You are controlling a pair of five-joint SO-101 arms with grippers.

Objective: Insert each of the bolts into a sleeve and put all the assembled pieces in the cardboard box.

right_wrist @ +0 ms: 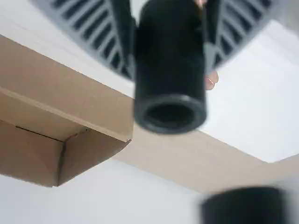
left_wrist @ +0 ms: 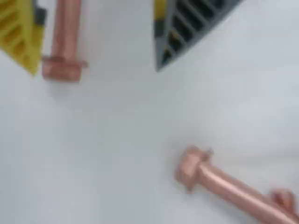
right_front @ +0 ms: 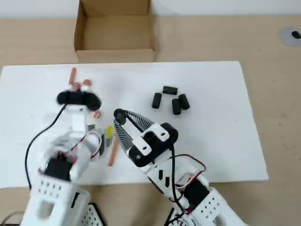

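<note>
Firmly clamped in the right gripper [right_wrist: 168, 65] sits a black sleeve [right_wrist: 170, 100].

Bright, even overhead light is washing the white sheet [right_front: 211, 141] nearly flat in the high view, while the cardboard box [right_front: 115, 55] at 11 o'clock is holding soft shade along its inner walls. In the left wrist view a pale grey shadow is pooling beside the bolt [left_wrist: 63, 42]. In the right wrist view the sleeve [right_wrist: 170, 70] is catching a dull sheen on its rim.
</note>
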